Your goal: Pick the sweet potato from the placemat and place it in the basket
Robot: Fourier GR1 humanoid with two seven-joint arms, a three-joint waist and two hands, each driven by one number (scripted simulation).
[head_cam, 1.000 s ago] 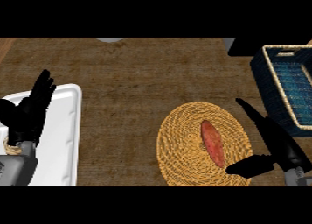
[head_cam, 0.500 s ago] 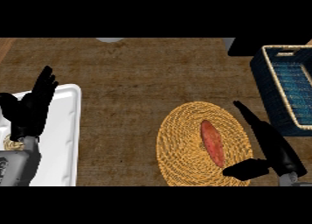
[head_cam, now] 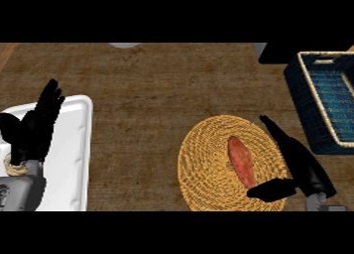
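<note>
Counter (head_cam: 157, 89), sweet potato (head_cam: 241, 159) beside right hand (head_cam: 304, 168)

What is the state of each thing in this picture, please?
sweet potato: lying on the placemat, not held
placemat: flat on the counter
basket: open, nothing seen inside
white tray: on the counter at left
right hand: open, beside the sweet potato
left hand: open, resting over the tray

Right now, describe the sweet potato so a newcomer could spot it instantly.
Find the round woven yellow placemat on the brown counter, left of the blue basket. The sweet potato lies on it, right of centre: a long reddish-orange shape, beside the open right hand.
</note>
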